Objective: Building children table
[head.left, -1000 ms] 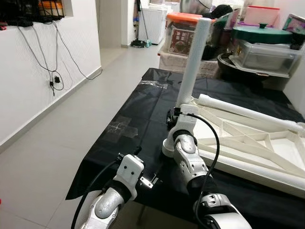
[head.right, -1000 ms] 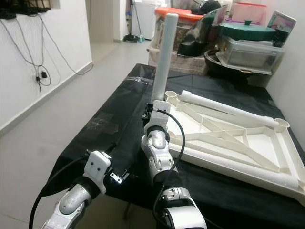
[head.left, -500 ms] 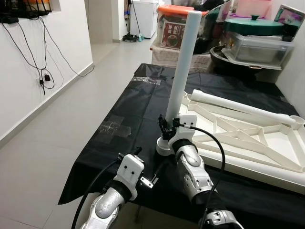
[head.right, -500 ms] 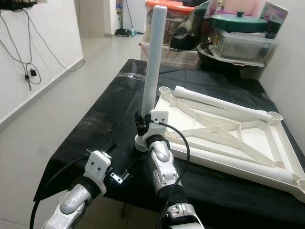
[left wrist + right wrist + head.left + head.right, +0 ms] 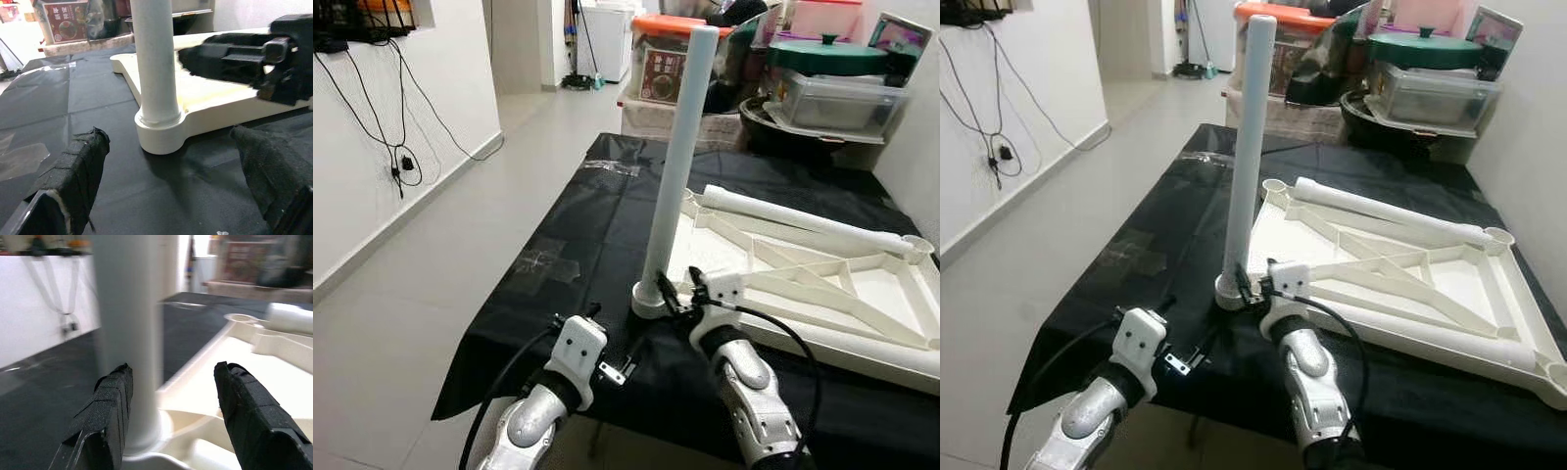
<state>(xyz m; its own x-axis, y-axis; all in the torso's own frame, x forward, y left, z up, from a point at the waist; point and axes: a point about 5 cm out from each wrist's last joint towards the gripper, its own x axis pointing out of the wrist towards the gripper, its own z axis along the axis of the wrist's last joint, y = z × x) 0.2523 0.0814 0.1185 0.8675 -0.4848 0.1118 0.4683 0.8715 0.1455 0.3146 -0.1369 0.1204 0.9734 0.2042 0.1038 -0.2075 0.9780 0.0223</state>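
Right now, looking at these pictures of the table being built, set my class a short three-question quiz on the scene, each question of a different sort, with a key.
1. True or false: the white leg stands upright in a corner socket of the upside-down white tabletop.
2. Multiple choice: the right gripper is (A) shut on the leg, (B) open beside the leg's base, (C) lying flat on the floor.
3. Short answer: what covers the work surface under the tabletop?

Key
1. True.
2. B: its fingers are spread, the leg close by one of them.
3. A black cloth. The left gripper hangs near its front edge, fingers apart.
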